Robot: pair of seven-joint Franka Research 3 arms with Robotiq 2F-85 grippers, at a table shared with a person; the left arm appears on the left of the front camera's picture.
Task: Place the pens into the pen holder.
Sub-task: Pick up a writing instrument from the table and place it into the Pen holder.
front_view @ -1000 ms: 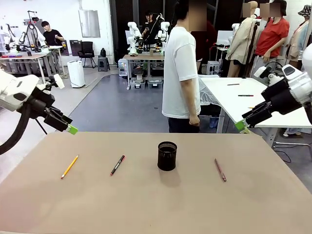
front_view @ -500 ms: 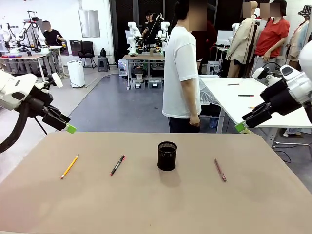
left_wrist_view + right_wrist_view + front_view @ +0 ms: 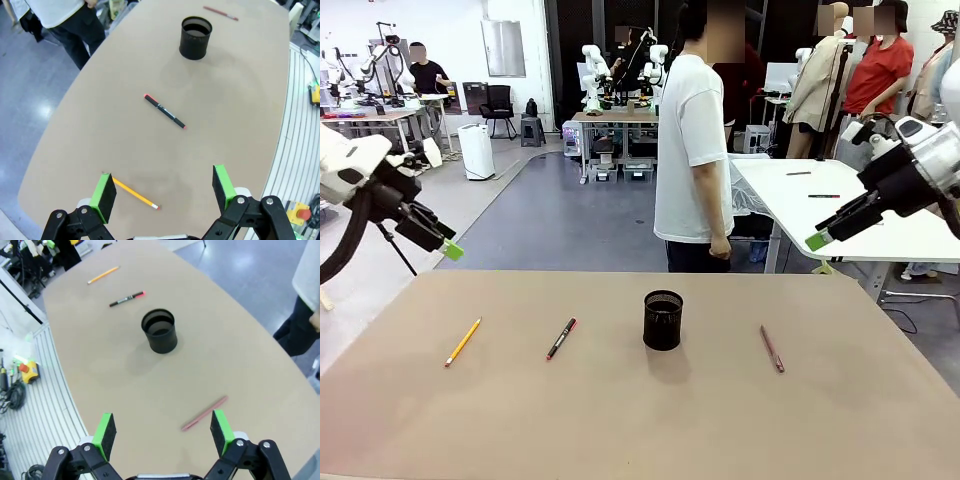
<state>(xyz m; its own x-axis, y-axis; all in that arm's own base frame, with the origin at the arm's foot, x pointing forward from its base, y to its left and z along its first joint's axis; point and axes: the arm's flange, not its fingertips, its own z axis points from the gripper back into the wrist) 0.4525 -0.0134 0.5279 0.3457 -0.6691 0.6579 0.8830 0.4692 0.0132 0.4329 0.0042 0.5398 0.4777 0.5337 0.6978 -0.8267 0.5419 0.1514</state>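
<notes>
Front view: you've got three loose on the table [image 3: 640, 420]: one yellow pencil [image 3: 462, 342] far left, one dark red-tipped pen [image 3: 561, 339] next, one reddish-brown pen [image 3: 772, 349] right of the single black mesh pen holder [image 3: 662, 320], which stands mid-table. Left gripper [image 3: 448, 247] and right gripper [image 3: 817, 240] are raised off the table.
Left wrist view: jaws wide apart, empty, pencil on the table below.
Right wrist view: jaws wide apart, empty, reddish-brown pen on the table below.

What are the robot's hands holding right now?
Nothing. The left gripper and the right gripper are both open and empty, up in the air. The yellow pencil, the dark pen and the reddish-brown pen all lie on the table.
</notes>
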